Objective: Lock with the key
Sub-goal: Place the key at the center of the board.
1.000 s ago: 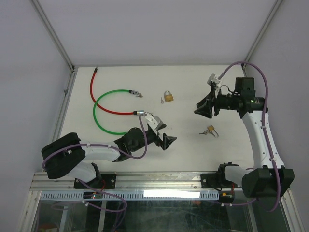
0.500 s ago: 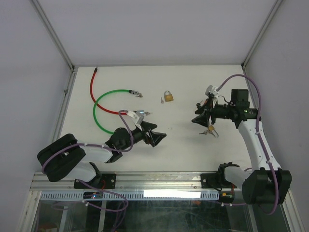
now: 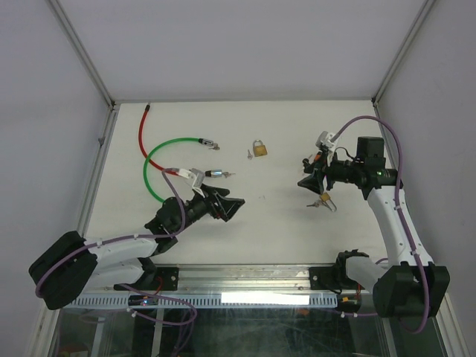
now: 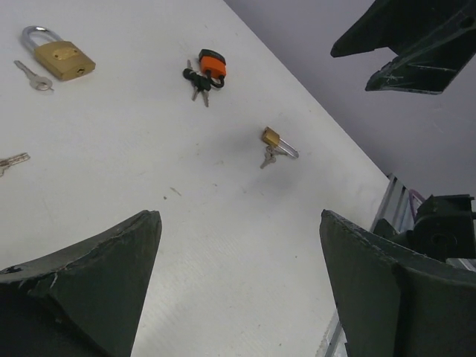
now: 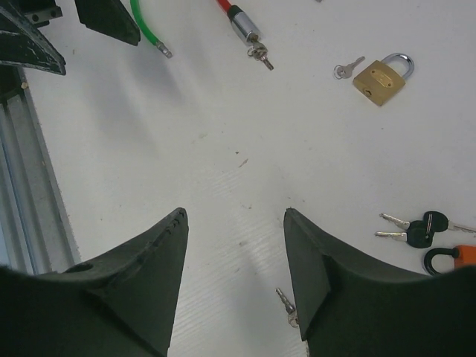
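Hovering over the white table [image 3: 282, 230], the right gripper [image 5: 234, 214] holds its jaws half spread on nothing, with a small padlock [image 4: 271, 137] and its key [image 4: 267, 157] lying close beneath it, just behind the fingertips. The left gripper [image 4: 238, 216] gapes wide and empty; a larger brass padlock [image 4: 61, 59] sits well ahead of it, to the right.

Bright, even light is flooding the white table [image 3: 282, 223], casting only faint, soft shadows. A white strip [image 3: 275, 297] is glaring at the bottom centre of the top view.
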You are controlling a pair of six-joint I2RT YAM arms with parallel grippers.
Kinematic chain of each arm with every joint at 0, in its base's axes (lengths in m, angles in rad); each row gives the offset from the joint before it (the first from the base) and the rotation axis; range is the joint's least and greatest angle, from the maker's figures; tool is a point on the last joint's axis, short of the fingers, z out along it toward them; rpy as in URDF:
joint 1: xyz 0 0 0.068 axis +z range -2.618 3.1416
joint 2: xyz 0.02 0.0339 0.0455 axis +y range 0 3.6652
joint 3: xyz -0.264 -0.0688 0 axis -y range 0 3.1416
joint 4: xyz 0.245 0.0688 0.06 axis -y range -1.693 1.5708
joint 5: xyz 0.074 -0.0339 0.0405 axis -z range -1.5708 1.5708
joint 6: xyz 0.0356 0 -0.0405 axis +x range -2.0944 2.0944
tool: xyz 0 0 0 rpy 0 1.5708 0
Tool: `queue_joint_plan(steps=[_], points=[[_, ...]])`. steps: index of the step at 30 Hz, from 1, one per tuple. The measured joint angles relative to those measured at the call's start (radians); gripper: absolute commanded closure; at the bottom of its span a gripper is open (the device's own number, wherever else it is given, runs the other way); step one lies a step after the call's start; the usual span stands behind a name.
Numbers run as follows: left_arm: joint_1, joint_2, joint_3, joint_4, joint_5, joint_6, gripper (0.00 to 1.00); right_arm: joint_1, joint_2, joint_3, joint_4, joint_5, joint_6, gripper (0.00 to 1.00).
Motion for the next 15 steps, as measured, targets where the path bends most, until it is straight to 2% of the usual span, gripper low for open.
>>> queue_joint_plan(steps=[5,10,15], points=[[0.009,-0.080,0.026,-0.214,-0.121,-0.010,0.12,0.001,0.000,-0.002,0.000,0.010,-0.003,0.43],[0.102,-0.081,0.061,-0.372,-0.169,-0.060,0.12,0.002,0.007,-0.002,0.001,0.016,-0.003,0.43],[0.222,-0.051,0.084,-0.444,-0.151,-0.104,0.02,0.002,0.018,-0.003,0.003,0.018,-0.003,0.43]])
